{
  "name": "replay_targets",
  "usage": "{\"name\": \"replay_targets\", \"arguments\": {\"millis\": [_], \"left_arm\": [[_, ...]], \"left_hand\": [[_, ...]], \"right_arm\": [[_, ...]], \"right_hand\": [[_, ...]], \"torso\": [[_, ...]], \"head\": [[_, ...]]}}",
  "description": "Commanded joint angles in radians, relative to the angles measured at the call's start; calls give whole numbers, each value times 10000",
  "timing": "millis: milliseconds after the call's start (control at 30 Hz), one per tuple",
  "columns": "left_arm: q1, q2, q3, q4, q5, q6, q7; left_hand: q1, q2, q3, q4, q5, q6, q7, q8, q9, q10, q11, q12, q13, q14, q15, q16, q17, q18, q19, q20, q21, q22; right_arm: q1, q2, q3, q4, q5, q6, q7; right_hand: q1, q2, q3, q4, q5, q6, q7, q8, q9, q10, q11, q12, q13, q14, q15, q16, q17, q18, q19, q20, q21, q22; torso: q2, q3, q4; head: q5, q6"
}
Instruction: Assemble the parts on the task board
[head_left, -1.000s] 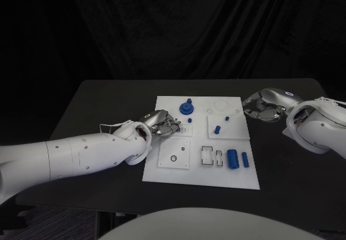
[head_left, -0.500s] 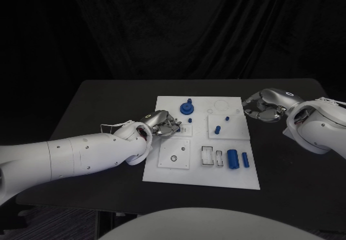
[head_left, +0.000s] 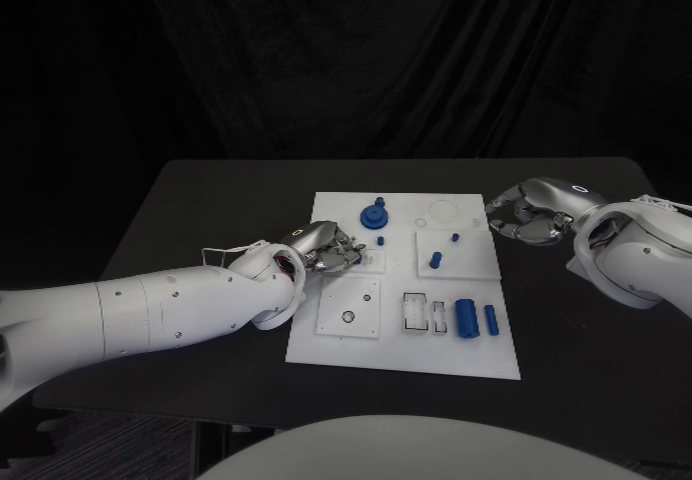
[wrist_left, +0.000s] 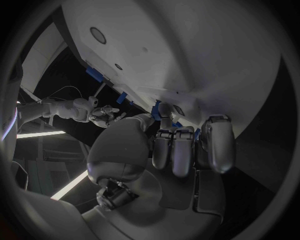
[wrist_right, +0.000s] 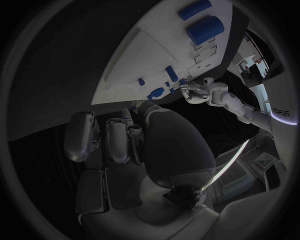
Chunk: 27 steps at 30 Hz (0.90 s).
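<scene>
You are keeping the left hand (head_left: 329, 247) over the task board's (head_left: 332, 340) left edge, fingers clenched; I cannot tell whether they are pinching a part. The right hand (head_left: 522, 218) is waiting curled, holding nothing, just off the board's far right edge, leaving the blue cylinders (head_left: 466, 317) near right unobstructed.

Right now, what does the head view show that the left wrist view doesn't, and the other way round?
Head view alone: the whole task board on the black table, with two blue cylinders lying at its near right. Left wrist view alone: the left robot hand from behind, its fingers curled in at the board's edge; whether they pinch a part is unclear. Both show the board, blue parts and the right robot hand.
</scene>
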<state>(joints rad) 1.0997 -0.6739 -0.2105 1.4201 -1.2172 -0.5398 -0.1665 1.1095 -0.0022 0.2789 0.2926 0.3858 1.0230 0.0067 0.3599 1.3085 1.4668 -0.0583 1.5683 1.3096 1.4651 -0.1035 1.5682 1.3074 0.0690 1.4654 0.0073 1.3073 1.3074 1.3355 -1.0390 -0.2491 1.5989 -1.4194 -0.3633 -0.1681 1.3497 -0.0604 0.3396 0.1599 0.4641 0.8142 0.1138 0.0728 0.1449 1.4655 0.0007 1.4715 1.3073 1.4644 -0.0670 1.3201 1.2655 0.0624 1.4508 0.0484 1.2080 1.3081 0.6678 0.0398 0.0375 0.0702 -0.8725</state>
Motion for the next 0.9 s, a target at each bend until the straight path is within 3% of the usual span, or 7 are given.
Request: {"name": "replay_targets", "arguments": {"millis": [33, 167, 367, 800, 900], "left_arm": [[-43, 19, -20, 0, 8, 235, 57], [-43, 17, -20, -3, 8, 232, 71], [-43, 9, -20, 2, 8, 179, 148], [-44, -21, -20, -34, 8, 238, 411], [-44, -30, -20, -44, 21, 287, 421]], "left_hand": [[-431, 82, -200, 4, -444, 66, 38, -85, 99, 1040, 39, 25, 2612, 1057, 38, 26, 2634, -85, 40, 51, -65, 1824], [-863, 194, -414, 14, -717, 120, 49, -167, 100, 1040, 49, 25, 2612, 1057, 45, 26, 2634, -85, 47, 61, -68, 1827], [-1193, 336, -562, 21, -822, 160, 48, -226, 108, 1040, 50, 25, 2612, 1057, 48, 26, 2634, -84, 50, 65, -75, 1827], [-2024, 736, -939, 28, -801, 340, 21, -270, 174, 1040, 35, 25, 2612, 1057, 41, 26, 2634, -85, 54, 61, -81, 1831], [-2143, 882, -991, 22, -609, 435, -8, -244, 197, 1040, 14, 25, 2612, 1057, 26, 26, 2634, -84, 55, 51, -84, 1831]], "right_arm": [[-29, -10, 5, 8, -16, 115, -139], [-30, -9, 5, 10, -16, 137, -147], [-30, -17, 5, 14, -16, 166, -160], [-31, -18, 5, 10, -16, 182, -166], [-31, -26, 5, 15, -16, 183, -169]], "right_hand": [[-85, 10, 55, -20, 46, 80, -4, -10, -13, 32, 75, -53, 1523, 356, 69, -50, -9, 140, -60, -1, -61, 1570], [-85, 10, 55, -20, 46, 80, -4, -10, -13, 32, 75, -53, 1523, 356, 69, -50, -9, 140, -60, -1, -61, 1570], [-96, 7, 58, -19, 43, 84, -5, -9, -13, 33, 76, -53, 1523, 355, 71, -53, -12, 142, -63, 0, -74, 1567], [-96, 7, 58, -19, 43, 84, -5, -9, -13, 33, 76, -53, 1523, 355, 71, -53, -12, 142, -63, 0, -74, 1567], [-96, 7, 58, -19, 43, 84, -5, -9, -13, 33, 76, -53, 1523, 355, 71, -53, -12, 142, -63, 0, -74, 1567]], "torso": [[3, -1, 0], [2, -1, 0], [6, 2, 5], [6, -2, 3], [-2, -1, 1]], "head": [[4, -1], [-1, -1], [11, -1], [11, -1], [9, -1]]}}
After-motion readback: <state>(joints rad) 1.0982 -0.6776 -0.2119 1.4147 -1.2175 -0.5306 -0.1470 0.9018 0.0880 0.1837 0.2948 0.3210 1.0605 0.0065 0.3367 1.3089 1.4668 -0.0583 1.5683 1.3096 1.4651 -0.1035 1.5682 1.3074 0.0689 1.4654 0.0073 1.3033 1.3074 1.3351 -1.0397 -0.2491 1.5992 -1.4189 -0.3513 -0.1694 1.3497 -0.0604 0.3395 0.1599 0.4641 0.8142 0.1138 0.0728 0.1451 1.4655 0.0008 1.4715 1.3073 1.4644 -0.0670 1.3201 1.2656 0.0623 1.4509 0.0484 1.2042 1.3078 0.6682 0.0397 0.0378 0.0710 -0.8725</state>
